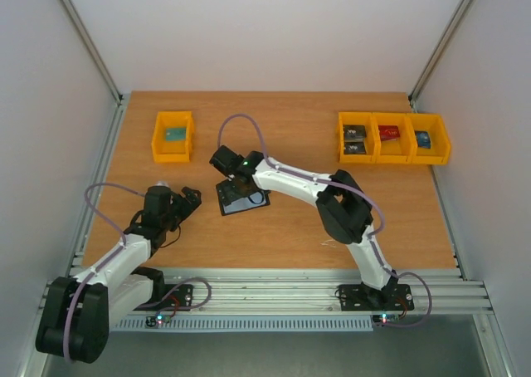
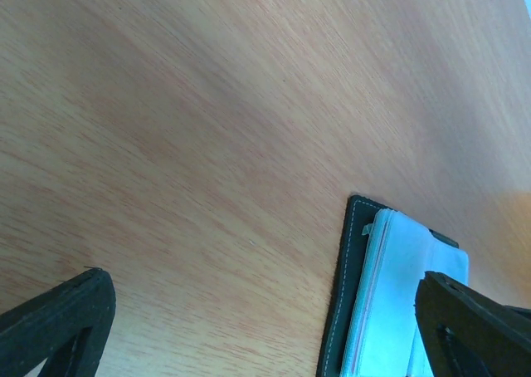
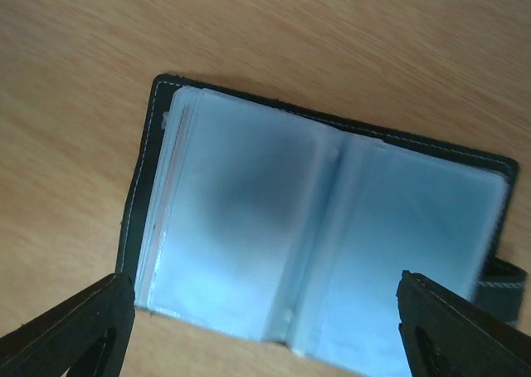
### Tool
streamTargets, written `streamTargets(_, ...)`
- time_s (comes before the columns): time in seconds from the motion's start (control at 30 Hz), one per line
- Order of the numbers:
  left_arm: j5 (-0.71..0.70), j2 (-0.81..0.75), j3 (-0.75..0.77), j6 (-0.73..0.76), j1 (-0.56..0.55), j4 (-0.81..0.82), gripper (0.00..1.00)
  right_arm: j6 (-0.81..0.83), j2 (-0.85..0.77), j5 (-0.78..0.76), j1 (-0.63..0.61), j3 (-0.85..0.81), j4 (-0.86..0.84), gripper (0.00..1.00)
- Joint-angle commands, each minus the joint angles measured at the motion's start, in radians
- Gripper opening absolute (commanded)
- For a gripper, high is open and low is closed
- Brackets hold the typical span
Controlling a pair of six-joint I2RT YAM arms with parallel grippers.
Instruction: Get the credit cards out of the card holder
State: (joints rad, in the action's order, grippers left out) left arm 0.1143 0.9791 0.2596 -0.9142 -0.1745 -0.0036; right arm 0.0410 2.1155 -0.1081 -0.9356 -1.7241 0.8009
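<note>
The card holder lies open on the table, black outside with blue-grey sleeves inside. My right gripper hovers just above it, open and empty, with the left finger by the holder's left edge and the right finger over the right-hand page. My left gripper is open and empty a little to the holder's left. In its view the holder's corner sits by the right finger. A thin reddish edge shows among the stacked sleeves in both wrist views. No credit card shows plainly in the holder.
A yellow bin at the back left holds a teal card. Three joined yellow bins at the back right hold dark, red and blue card-like items. Grey walls stand on both sides.
</note>
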Motion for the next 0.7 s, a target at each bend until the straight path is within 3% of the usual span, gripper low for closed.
streamTargets(0.0, -0.03, -0.012, -0.013, -0.02, 0.0, 0.025, 0.99, -0.024, 0.105, -0.021, -0.02, -0.106, 0.08, 0.87)
streamTargets(0.2, -0.032, -0.009, -0.013, -0.023, 0.0, 0.024, 0.99, -0.004, 0.171, -0.04, -0.022, -0.146, 0.104, 0.87)
streamTargets(0.3, -0.033, -0.003, -0.013, -0.024, 0.0, 0.025, 0.99, 0.003, 0.199, -0.032, -0.022, -0.155, 0.11, 0.82)
streamTargets(0.53, -0.034, -0.006, -0.013, -0.02, 0.0, 0.026, 0.99, -0.018, 0.221, -0.006, -0.008, -0.133, 0.114, 0.43)
streamTargets(0.67, -0.015, -0.006, -0.013, 0.0, 0.0, 0.044, 0.99, -0.039, 0.199, 0.048, 0.023, -0.1, 0.09, 0.3)
